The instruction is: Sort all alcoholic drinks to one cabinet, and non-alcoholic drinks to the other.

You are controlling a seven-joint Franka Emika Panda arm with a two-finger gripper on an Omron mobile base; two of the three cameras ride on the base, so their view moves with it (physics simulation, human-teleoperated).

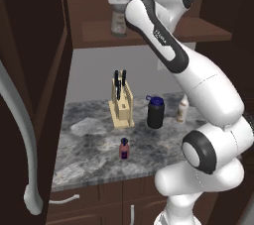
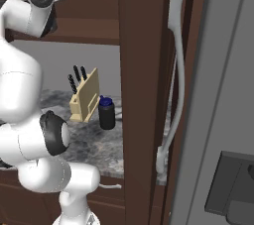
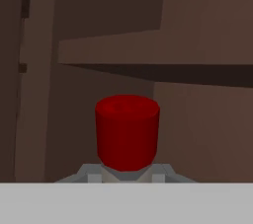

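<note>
1. The gripper is up at the open cabinet, its fingers clamped on the neck of the clear glass bottle, just under the red cap.
2. That bottle's base looks to sit on or just above the plank shelf, near its left front edge. I cannot tell whether it touches. Let go too soon and it could tip off.
3. The arm's elbow crowds the opening; pulling back carelessly might knock the bottle.
4. Down on the counter wait the black bottle, the cream bottle to its right and the small red bottle nearer, beside the knife block.
</note>
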